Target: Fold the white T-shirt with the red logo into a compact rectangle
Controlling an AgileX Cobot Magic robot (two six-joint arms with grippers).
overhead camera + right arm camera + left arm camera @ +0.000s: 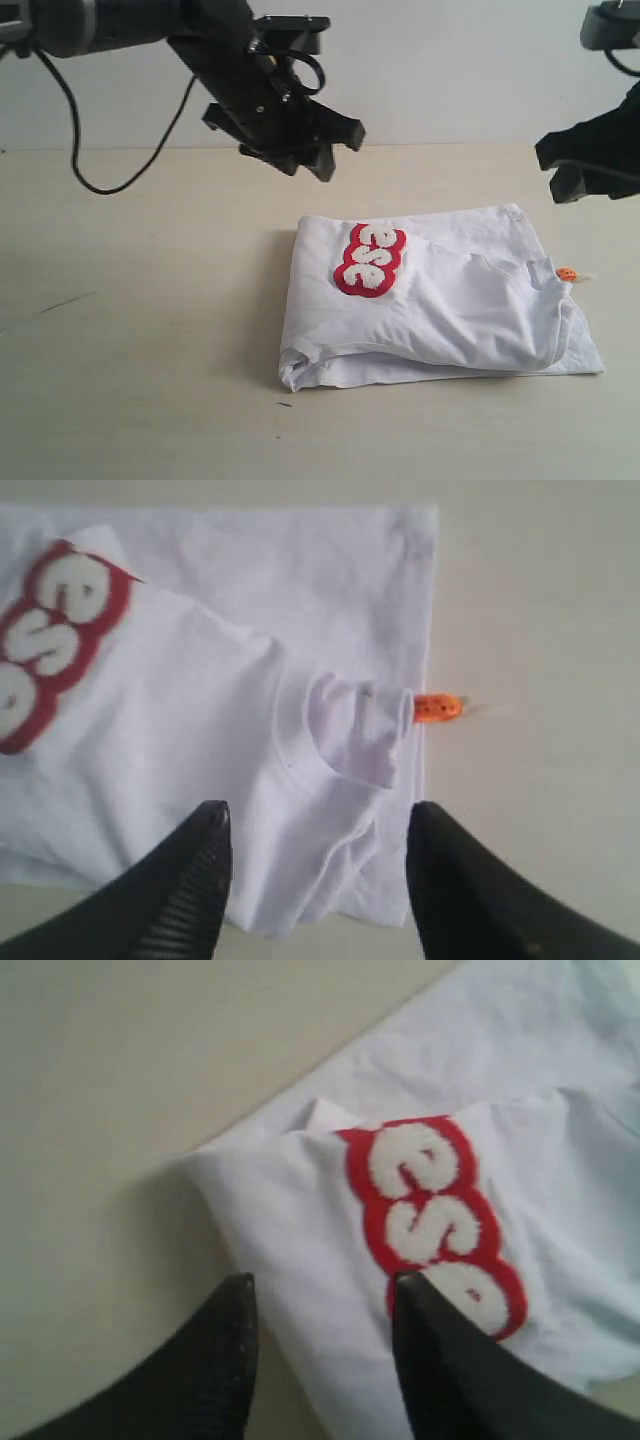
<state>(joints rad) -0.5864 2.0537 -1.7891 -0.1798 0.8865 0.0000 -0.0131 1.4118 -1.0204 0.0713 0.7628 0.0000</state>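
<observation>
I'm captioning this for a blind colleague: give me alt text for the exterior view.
A folded white T-shirt lies on a beige table, red logo facing up, orange neck tag at one edge. The left arm and right arm hover clear of it.

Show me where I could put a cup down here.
Widest bare table lies left of the T-shirt; a narrower strip runs along its front fold. Crowded: the shirt's right edge by the orange tag and right gripper, and its back left corner near the left gripper.
</observation>
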